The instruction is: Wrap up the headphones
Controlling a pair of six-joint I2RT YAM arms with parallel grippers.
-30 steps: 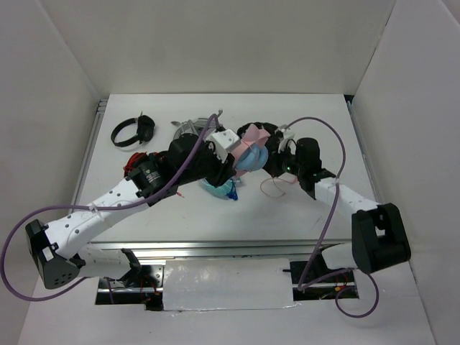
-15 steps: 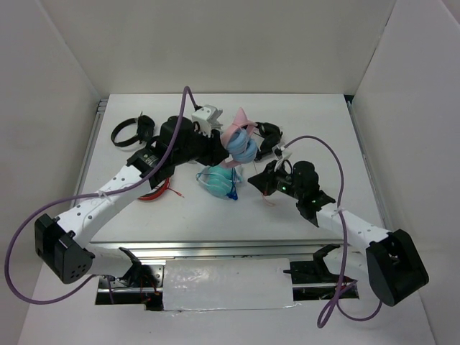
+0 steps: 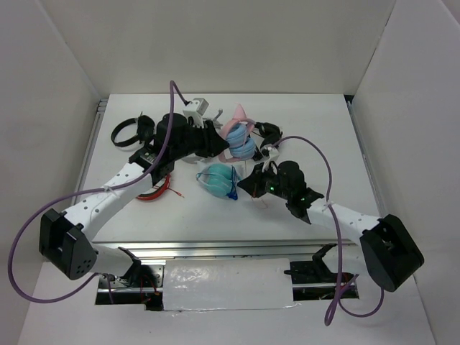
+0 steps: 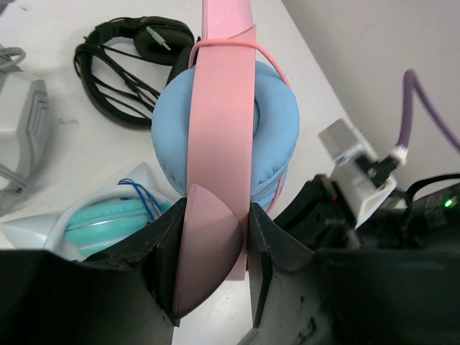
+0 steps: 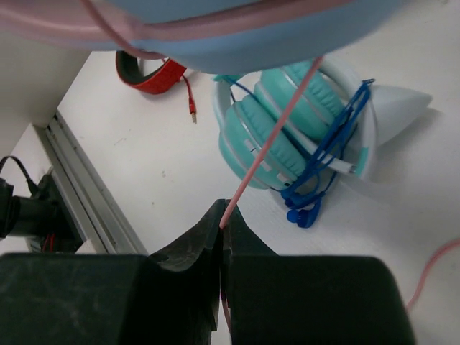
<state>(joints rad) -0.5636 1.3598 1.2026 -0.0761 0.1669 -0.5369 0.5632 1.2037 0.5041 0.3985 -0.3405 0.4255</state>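
Pink headband of the headphones (image 4: 223,136) is clamped in the left pincer (image 4: 214,251). The whole set hangs off the worktop (image 3: 187,215), centre-rear, just above the teal wrapped pair (image 3: 219,180). The right pincer (image 5: 221,224) is pinched together on the thin pink cable (image 5: 273,136), which runs in a straight line from the blue ear cup down to its tips. One turn of cable shows across the headband in the left wrist view, so my read is mid-wrap with more loops to go.

How I'd do this step:
- Left arm is just the fixture: steady, cups stacked, no twisting.
- Right arm orbits the cups and headband with light tension only. Too much pull could drag the band out of the left grip.
- Lay each loop beside the last one, not on top.
- Route the pass above the teal pair. Its blue cord sits directly under the line and could snag.
- Slack lies on the worktop to the right, so expect a regrasp further along.

Plug end: can't tell where it is. Black pair (image 3: 129,133) is well apart at rear-left, no concern.
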